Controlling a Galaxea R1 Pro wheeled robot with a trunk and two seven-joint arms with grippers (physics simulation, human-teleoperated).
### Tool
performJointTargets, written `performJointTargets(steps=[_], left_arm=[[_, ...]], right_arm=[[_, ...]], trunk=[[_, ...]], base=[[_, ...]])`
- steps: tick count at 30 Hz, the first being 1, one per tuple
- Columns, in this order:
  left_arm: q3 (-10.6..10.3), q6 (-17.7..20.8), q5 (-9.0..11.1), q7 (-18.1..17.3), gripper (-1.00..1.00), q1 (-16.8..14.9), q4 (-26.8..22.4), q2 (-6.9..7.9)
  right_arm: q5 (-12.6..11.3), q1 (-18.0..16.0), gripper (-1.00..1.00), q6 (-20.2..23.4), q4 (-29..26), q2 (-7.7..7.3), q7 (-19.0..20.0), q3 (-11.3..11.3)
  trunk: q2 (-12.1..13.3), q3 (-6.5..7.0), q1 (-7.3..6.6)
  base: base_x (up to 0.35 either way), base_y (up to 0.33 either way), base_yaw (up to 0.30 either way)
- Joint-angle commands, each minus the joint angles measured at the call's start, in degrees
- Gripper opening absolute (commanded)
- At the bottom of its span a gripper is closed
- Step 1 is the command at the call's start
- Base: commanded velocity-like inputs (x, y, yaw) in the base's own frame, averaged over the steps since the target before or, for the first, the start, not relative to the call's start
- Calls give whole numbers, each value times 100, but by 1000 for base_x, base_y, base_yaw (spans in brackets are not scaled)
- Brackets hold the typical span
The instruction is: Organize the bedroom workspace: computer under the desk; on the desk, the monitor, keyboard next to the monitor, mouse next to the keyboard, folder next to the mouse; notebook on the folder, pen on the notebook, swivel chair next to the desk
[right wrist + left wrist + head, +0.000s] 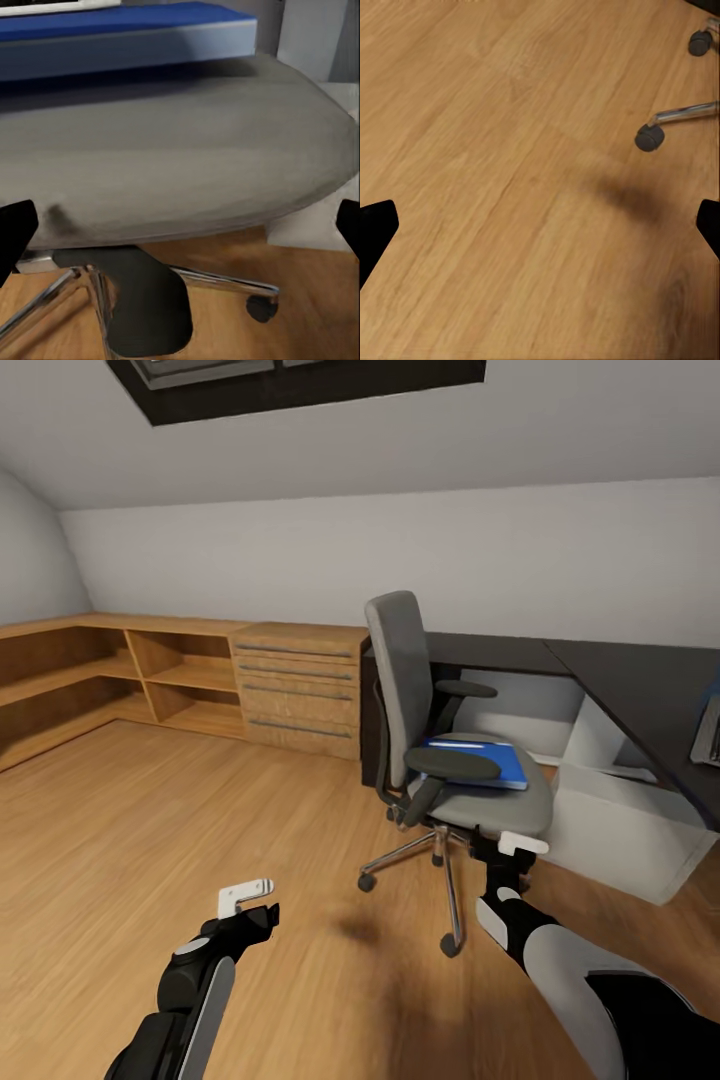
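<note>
The grey swivel chair [400, 660] stands in the middle of the room, its seat toward the black desk [640, 690]. On the seat lies the blue folder [485, 762], half hidden by a black armrest. Under the desk sits the white computer [620, 830]. My right gripper [510, 850] is open, low at the seat's front edge; in its wrist view the seat [172, 165] and folder [127, 34] are close ahead of my right gripper [180, 225]. Over bare floor, left of the chair base, my left gripper [250, 905] [540, 225] hangs open and holds nothing.
A light wood dresser [300, 685] and a low open shelf unit [120, 670] line the far wall at the left. The chair's chrome legs and casters [649, 137] spread over the wood floor [150, 830]. A dark grey object [708, 732] lies on the desk at the right edge.
</note>
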Motion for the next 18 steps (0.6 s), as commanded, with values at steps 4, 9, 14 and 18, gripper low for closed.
performJointTargets(steps=[4,9,14,18], left_arm=[[3,15,61,52,100,-1,-6,-1],[5,10,61,52,100,-2,-8,1],[1,-4,57,56,100,-2,-8,-1],[-10,-20,48,79,100,-2,-8,-6]], right_arm=[[-68,-4,100,-30,5,-3,22,-10],[-568,-4,100,-18,13,-43,45,-20],[-1762,-4,100,-10,10,-180,462,-18],[-2504,-4,100,-8,13,-209,962,-14]], trunk=[[-2,16,-1],[-2,43,-1],[-2,59,-1],[-2,61,-1]], base=[[0,0,-245],[0,0,-248],[0,0,-210],[0,0,-50]])
